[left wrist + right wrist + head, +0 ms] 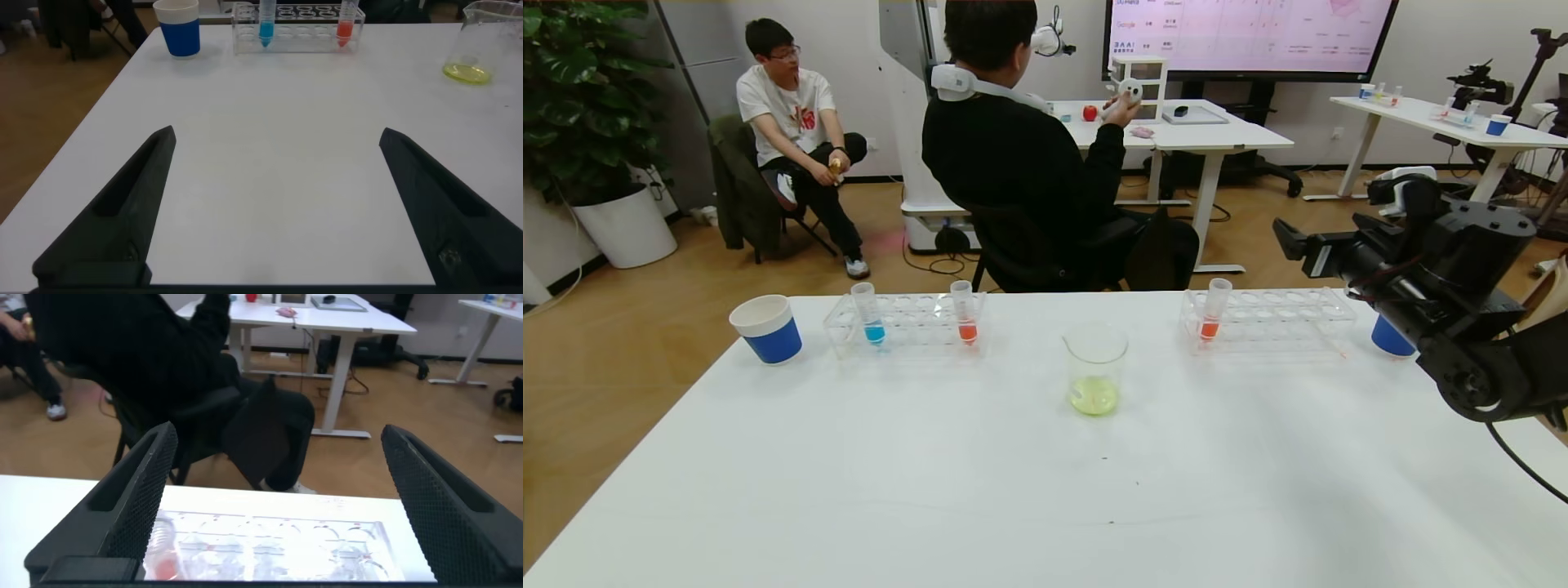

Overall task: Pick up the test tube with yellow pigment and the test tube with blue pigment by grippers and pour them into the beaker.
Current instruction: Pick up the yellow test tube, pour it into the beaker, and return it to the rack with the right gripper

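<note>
The beaker stands mid-table with a little yellow-green liquid in its bottom; it also shows in the left wrist view. The test tube with blue pigment stands upright in the left rack, and the left wrist view shows it too. The test tube with yellow pigment is not in view. My right gripper is open and empty, raised above the right rack, as the right wrist view confirms. My left gripper is open and empty, low over the near table, far from the tubes.
Orange-red tubes stand in the left rack and the right rack. A blue paper cup stands at the far left; another is half hidden behind my right arm. Two people sit beyond the table's far edge.
</note>
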Motion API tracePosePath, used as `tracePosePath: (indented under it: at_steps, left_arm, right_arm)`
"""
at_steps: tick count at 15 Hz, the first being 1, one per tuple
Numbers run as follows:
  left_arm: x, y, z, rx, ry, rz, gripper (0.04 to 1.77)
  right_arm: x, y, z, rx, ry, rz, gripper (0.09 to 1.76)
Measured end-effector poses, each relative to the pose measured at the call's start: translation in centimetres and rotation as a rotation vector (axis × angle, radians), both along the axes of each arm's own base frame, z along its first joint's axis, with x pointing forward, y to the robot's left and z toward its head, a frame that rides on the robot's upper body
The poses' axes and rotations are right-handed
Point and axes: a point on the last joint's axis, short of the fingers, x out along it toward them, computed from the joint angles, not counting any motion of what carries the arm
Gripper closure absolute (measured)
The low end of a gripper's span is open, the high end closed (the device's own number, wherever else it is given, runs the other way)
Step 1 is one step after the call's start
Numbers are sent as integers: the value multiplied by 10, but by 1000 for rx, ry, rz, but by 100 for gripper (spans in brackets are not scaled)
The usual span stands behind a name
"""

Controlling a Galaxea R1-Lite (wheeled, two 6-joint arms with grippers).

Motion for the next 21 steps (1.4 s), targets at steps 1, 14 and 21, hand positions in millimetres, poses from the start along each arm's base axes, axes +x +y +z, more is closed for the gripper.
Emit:
tracePosePath:
  at_steps: [1, 14, 21]
  left_arm:
    - [0, 0, 0, 0, 0, 0, 7]
    - [0, 0, 0, 0, 0, 0, 7]
    - [0, 0, 0, 0, 0, 0, 7]
  right_arm:
    - [-11, 5, 5, 1, -25, 12, 11]
    - [-260, -24, 123, -15, -316, -47, 11]
    - [-413, -29, 70, -73, -239, -14, 11]
